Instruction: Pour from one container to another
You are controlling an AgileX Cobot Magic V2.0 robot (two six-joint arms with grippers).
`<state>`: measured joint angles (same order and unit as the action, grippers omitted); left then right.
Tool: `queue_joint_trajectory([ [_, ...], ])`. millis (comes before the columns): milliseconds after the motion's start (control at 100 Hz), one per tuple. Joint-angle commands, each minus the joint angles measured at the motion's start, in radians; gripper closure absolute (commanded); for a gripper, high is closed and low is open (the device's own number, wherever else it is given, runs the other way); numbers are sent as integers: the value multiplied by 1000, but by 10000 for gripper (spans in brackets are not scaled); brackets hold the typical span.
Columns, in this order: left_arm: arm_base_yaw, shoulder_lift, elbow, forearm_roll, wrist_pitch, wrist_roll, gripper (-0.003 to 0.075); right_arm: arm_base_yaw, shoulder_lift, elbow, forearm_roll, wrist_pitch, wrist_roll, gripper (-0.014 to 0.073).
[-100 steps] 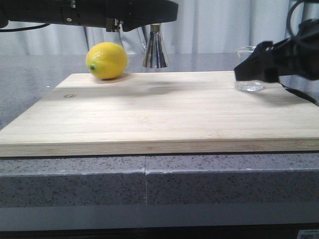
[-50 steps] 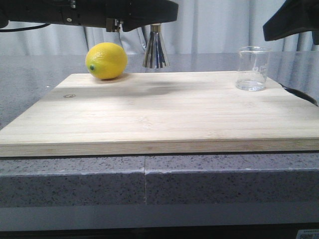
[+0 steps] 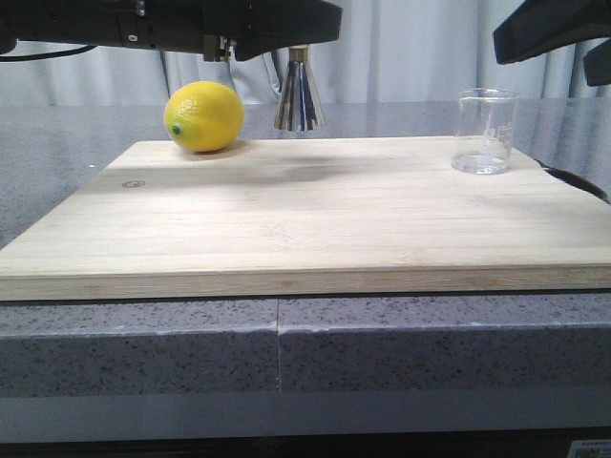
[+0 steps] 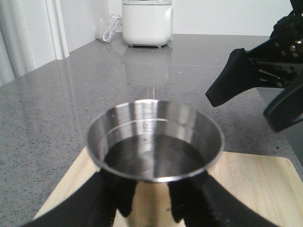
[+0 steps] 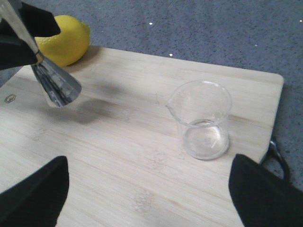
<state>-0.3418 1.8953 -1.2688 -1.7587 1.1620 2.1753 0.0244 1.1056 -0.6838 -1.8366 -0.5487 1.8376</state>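
Note:
The clear glass beaker [image 3: 485, 131] stands upright on the right side of the bamboo board [image 3: 305, 219], and nothing touches it. In the right wrist view the beaker [image 5: 202, 118] looks almost empty. My right gripper [image 5: 149, 198] hovers open above the board, high at the upper right in the front view [image 3: 549, 29], with nothing between its fingertips [image 5: 38, 194]. My left gripper [image 3: 291, 38] is shut on the steel jigger [image 3: 299, 91] and holds it upright in the air over the board's far left. The jigger's top cup [image 4: 155, 142] looks dark inside, with my fingers [image 4: 118, 198] on its waist.
A yellow lemon [image 3: 203, 116] lies on the board's far left corner, next to the jigger. The board rests on a grey speckled counter [image 3: 286, 353]. A white appliance [image 4: 147, 21] stands far back on the counter. A black loop [image 5: 274, 156] sticks out at the board's right edge.
My right gripper, which was around the beaker a second ago, has let go and risen up to the right. The beaker stays on the board. The left arm and jigger have not moved.

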Motion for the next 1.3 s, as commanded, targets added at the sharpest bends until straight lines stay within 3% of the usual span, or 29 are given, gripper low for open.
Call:
queue_joint_trajectory([
  [0,-8,-59,-30,-94,105,-8,459,-5,-22,-7,114,-52,-107,-27],
  [200,-8,-59,-30,-94,105,-8,459,-3,-33,51,472,-47,-489,-27],
  [420,-8,-59,-30,-94,105,-8,459,43,-84,73,863,192,-878,-27],
  [490,-8,-59,-30,-94,105,-8,459,99,-98,73,1066,318,-1094,-27],
  [610,-8,-59,-30,-94,105,-8,459,204,-104,54,1500,590,-1641,-27],
  [660,-8,-59,-30,-94,105,-8,459,222,-104,52,1632,653,-1766,-27],
  [810,-8,-59,-30,-94,105,-8,459,227,-154,53,1688,690,-1794,-26],
  [980,-8,-59,-30,-94,105,-8,459,220,-282,53,1692,675,-1733,-26],
  [1290,-8,-59,-30,-94,105,-8,459,75,-435,132,1700,653,-1728,-26],
])
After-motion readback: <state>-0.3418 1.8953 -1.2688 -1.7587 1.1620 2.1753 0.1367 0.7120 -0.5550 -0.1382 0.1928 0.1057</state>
